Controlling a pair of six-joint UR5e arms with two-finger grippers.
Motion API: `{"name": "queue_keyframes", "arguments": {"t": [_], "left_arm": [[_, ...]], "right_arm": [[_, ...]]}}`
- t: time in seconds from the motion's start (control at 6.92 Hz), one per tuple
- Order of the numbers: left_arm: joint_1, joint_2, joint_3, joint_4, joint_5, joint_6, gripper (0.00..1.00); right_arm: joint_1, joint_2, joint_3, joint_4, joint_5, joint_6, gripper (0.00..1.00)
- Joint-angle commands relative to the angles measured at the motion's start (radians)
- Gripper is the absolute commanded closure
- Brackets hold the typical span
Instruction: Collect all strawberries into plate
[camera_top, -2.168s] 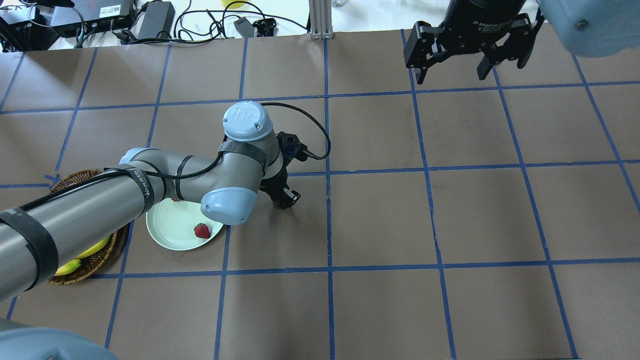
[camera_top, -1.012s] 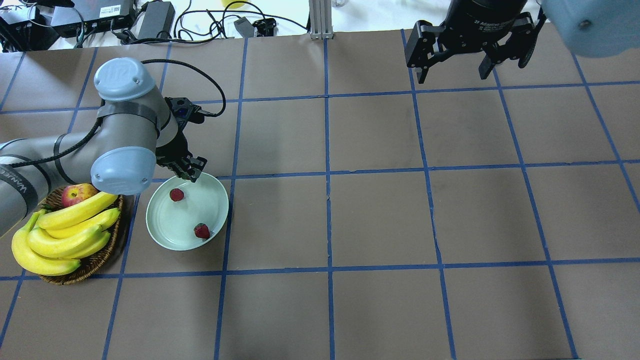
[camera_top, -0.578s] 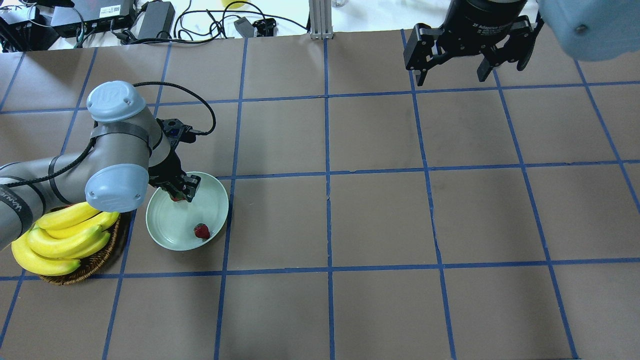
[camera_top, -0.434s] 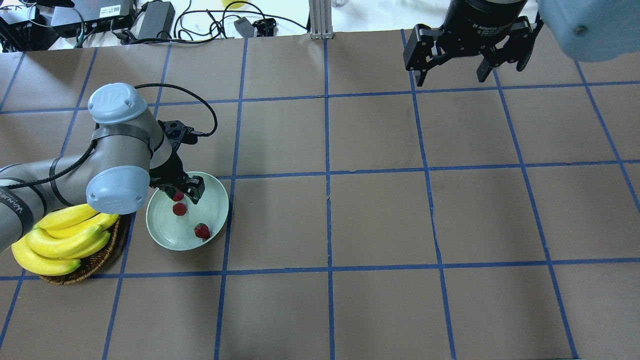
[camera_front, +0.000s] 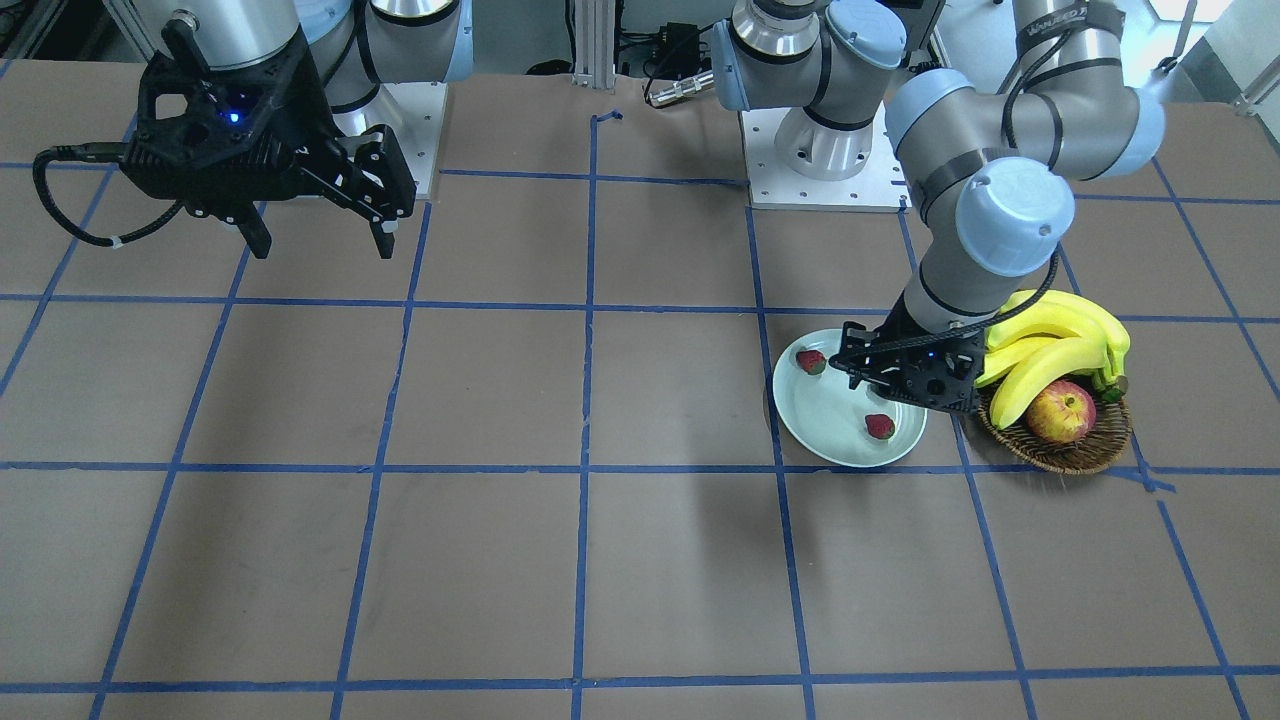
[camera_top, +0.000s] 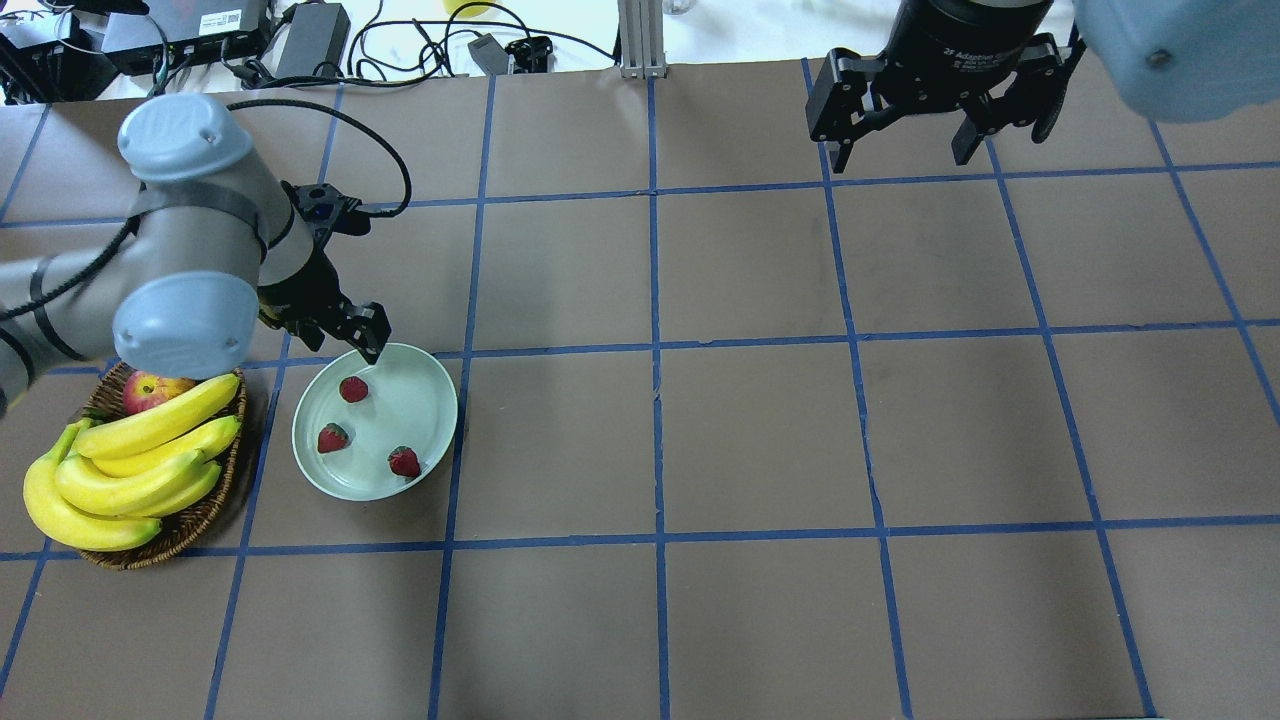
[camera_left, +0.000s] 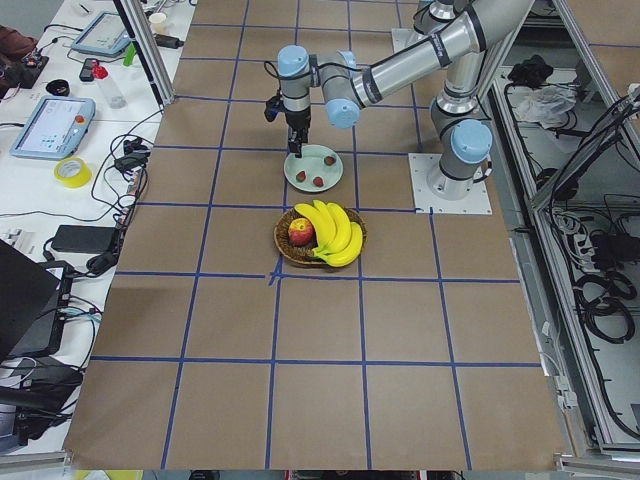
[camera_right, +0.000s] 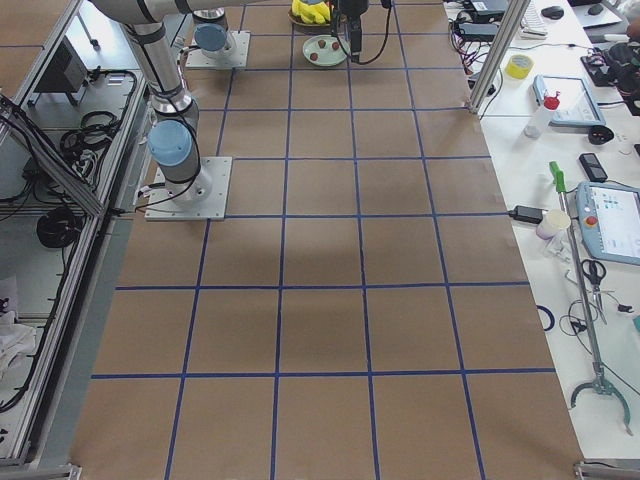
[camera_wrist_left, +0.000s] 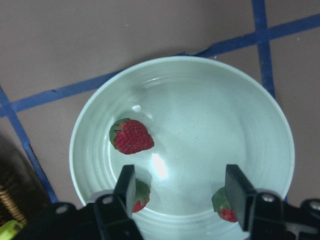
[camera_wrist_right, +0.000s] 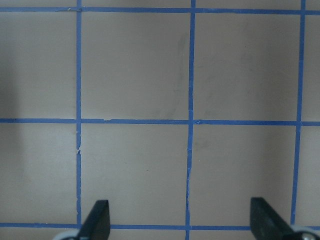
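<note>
The pale green plate holds three strawberries, one at the far side, one at the left and one at the near right. My left gripper is open and empty, above the plate's far rim. Its wrist view shows the plate and the three strawberries between and below my open fingers. In the front view the plate shows two strawberries; my left gripper hides the third. My right gripper is open and empty, high over the far right.
A brown wicker basket with a bunch of bananas and an apple stands just left of the plate. The table is brown paper with a blue tape grid. Cables and boxes lie beyond the far edge.
My left gripper moved from the table's middle to over the plate, opened and dropped a strawberry into it, then drew back to the far rim. The plate now holds three.
</note>
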Motion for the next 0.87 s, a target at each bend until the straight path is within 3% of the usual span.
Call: {"name": "queue_keyframes", "arguments": {"t": [0.0,0.29,0.43,0.72], "left_arm": [[-0.014,0.023,0.29,-0.313,-0.002,-0.034,0.27],[-0.111,0.082,0.326,-0.305,-0.086,-0.165,0.2],[-0.145,0.101,0.332,-0.299,-0.083,-0.213,0.15],[-0.147,0.11,0.335,-0.305,0.007,-0.214,0.08]], "right_arm": [[0.0,0.0,0.001,0.0,0.002,0.0,0.0],[0.001,-0.001,0.001,0.0,0.0,0.0,0.0],[0.001,-0.001,0.003,0.0,0.003,0.0,0.0],[0.001,-0.001,0.001,-0.002,0.002,0.0,0.0]]}}
